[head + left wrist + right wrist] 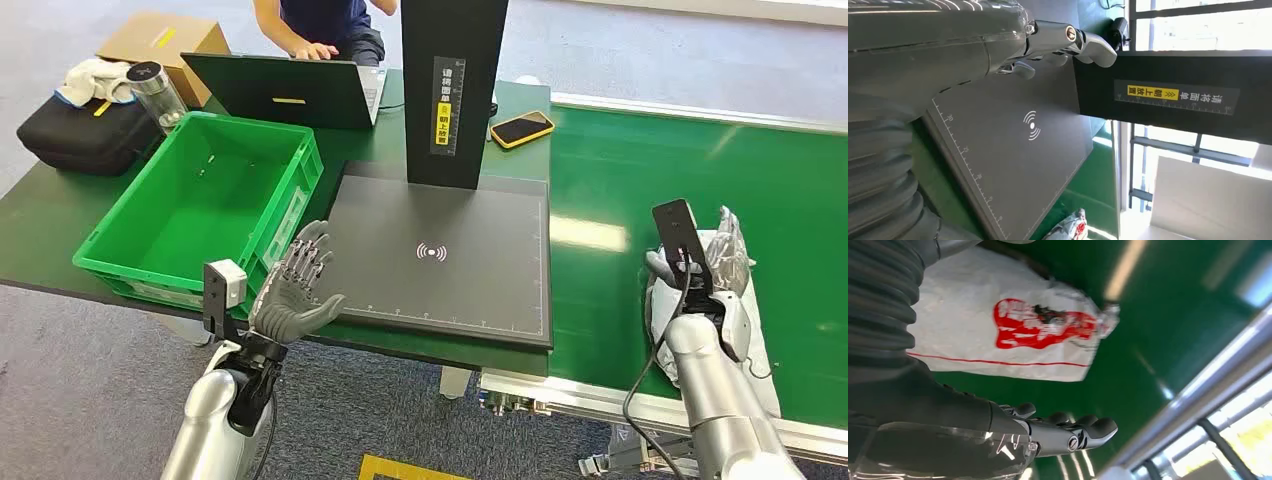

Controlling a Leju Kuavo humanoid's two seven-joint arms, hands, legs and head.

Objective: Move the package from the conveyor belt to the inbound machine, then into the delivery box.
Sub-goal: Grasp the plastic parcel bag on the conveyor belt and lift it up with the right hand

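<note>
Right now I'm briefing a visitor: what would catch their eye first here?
Probably the empty bright green plastic crate on the left, beside the flat black scanner pad with its upright black column. On the green conveyor belt, the right hand is at a white red-printed package.

Yellow-and-black label (pixel 1175 98) with Chinese characters 请将面单朝上放置 on the black upright post (pixel 455 90), white wireless-signal symbol (pixel 431 252) at centre of the dark scanner pad (pixel 400 290), ruler marks numbered 30 and 25 along its edge, red unreadable print on the white package (pixel 1013 340).
</note>
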